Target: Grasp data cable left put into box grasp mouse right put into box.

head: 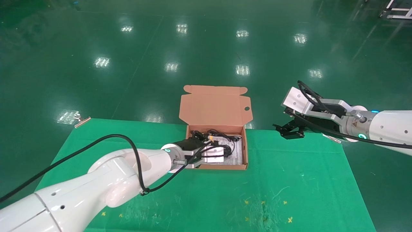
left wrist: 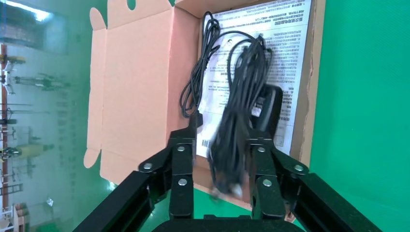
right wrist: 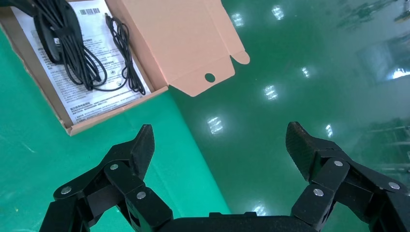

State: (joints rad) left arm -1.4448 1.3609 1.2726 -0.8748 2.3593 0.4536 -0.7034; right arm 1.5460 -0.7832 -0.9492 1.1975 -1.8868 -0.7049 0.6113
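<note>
The looped thin black data cable is being released by the left hand (left wrist: 220, 140) over the shallow orange-brown cardboard box (left wrist: 140, 82); the right hand (right wrist: 220, 140) is spread wide beside it.

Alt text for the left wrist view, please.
The left gripper hangs over the open box, a blurred black cable bundle between its fingers. A thinner black cord and a printed sheet lie inside the box.
</note>
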